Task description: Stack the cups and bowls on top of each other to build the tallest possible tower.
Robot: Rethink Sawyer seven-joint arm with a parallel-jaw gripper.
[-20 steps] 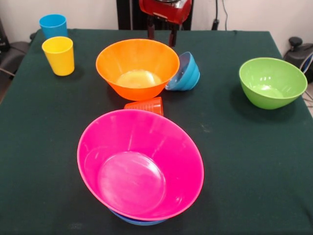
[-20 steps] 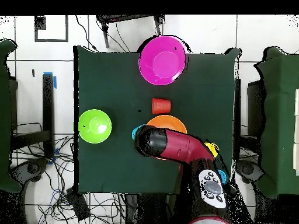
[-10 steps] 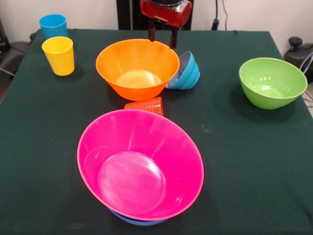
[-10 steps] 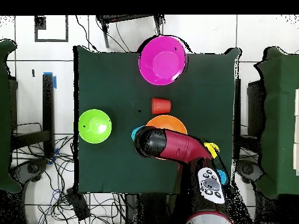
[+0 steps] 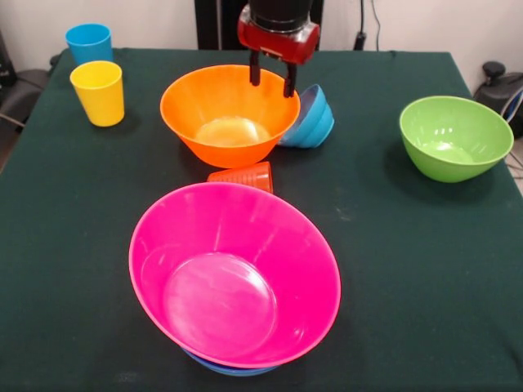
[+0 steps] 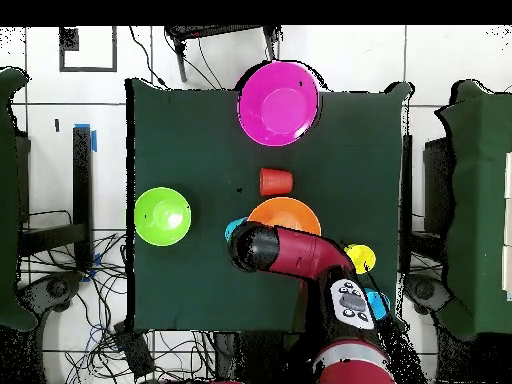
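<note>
Over the far rim of the large glossy orange plastic bowl [image 5: 230, 114] we see the red and black gripper [image 5: 271, 81] hanging, its two dark fingers [image 5: 255, 72] spread apart with nothing between them; one tip sits above the bowl's rim and the other toward the small ridged blue plastic bowl [image 5: 313, 119]. That blue bowl is tipped on its side, leaning against the orange bowl's right flank.

Just in front of the orange bowl lies the ribbed orange-red plastic cup [image 5: 243, 175], on its side, with the big glossy pink plastic bowl [image 5: 234, 273] rising in front of it. The pink bowl tops the tower (we can make out only a sliver of blue rim [image 5: 229, 367] beneath it), which stands at the near edge of the dark green table [image 5: 409, 269]. The medium lime-green plastic bowl [image 5: 454, 136] sits upright, well apart at the right. At the far left corner the yellow plastic tumbler [image 5: 98, 92] stands upright, with the sky-blue plastic tumbler [image 5: 88, 42] just behind it.

From overhead, the red arm [image 6: 300, 255] crosses the orange bowl [image 6: 285, 212], hiding part of it, and the green bowl [image 6: 163, 216] lies off to the side.
</note>
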